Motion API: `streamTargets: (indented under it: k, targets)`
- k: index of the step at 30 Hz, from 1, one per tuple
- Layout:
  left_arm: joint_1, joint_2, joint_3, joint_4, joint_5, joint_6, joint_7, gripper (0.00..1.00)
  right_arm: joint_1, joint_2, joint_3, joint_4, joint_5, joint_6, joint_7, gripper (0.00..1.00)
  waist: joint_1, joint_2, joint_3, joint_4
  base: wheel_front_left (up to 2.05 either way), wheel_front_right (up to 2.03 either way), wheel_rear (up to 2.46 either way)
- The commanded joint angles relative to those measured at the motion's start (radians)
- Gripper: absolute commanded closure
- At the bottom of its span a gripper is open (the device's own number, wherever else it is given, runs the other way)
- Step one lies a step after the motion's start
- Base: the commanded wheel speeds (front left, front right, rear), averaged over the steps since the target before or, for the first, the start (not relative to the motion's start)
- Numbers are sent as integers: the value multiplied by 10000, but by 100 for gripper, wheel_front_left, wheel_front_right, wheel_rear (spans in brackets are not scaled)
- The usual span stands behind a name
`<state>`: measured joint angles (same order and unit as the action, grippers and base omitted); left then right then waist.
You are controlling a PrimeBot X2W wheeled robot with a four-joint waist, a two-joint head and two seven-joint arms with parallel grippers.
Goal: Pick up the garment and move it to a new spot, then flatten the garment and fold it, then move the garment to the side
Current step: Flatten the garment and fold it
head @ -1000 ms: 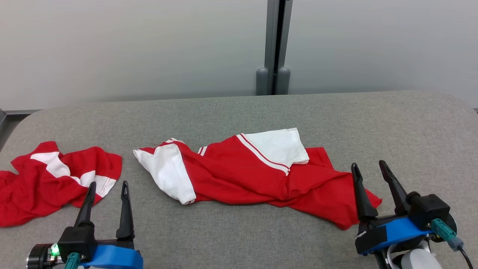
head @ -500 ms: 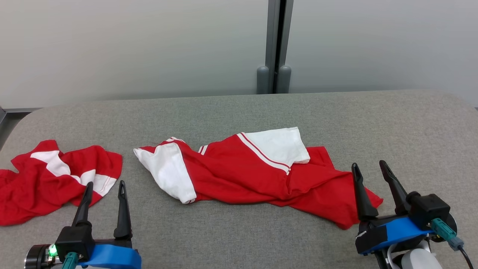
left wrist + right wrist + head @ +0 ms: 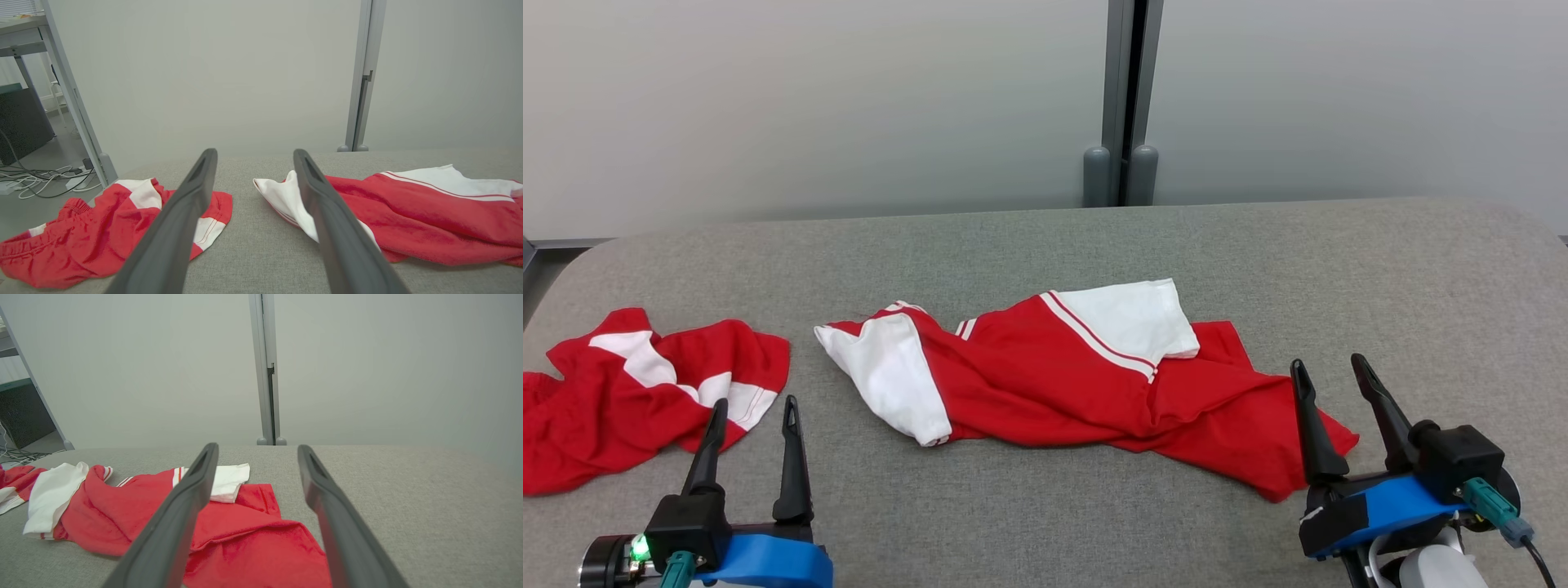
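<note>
Grey padded table (image 3: pixel 1045 245) before a pale wall (image 3: pixel 809 106). Crumpled red-and-white garment (image 3: pixel 1054 376) lies mid-table, not yet lifted. I hold left gripper (image 3: pixel 754 403) and right gripper (image 3: pixel 1329 363) spread wide and empty near its two ends, likely ready to grasp both.

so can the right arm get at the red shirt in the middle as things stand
Probably yes: the right gripper is open beside the nearest corner of the red shirt on the grey table, and nothing lies between them.
</note>
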<state>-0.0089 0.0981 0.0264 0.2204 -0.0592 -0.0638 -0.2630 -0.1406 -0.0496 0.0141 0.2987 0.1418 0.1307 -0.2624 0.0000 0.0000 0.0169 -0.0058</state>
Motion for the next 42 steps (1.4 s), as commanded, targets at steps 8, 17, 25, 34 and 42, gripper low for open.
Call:
streamTargets:
  k: [8, 17, 25, 34, 42]
  targets:
    - [-129, -6, 113, 55, 53, -78, -28, 0, -110, -15, 40, 66, -12, 1, -38, 0, 0, 0, -63, -39, 0, 0, 0]
    - [-760, 58, -118, 182, 150, -242, -28, 0, -185, -15, 58, -5, -26, 1, -38, 0, 0, 0, 167, -71, 0, 0, 0]
    - [-3039, 609, -655, 1328, -185, -597, -27, 0, -500, -15, 258, -55, -59, 1, -38, 0, 0, 0, 747, -252, 0, 0, 0]
    - [-6168, 2030, -2375, 3084, -1688, -661, 622, 0, -1041, -16, 328, -188, 198, 1, -38, 0, 0, 0, 1790, -1187, 0, 0, 0]
    - [-7427, 3351, -4283, 4530, -3240, -665, 2046, 0, -1467, -15, 235, -337, 470, 1, -38, 0, 0, 0, 2644, -1720, 0, 0, 0]
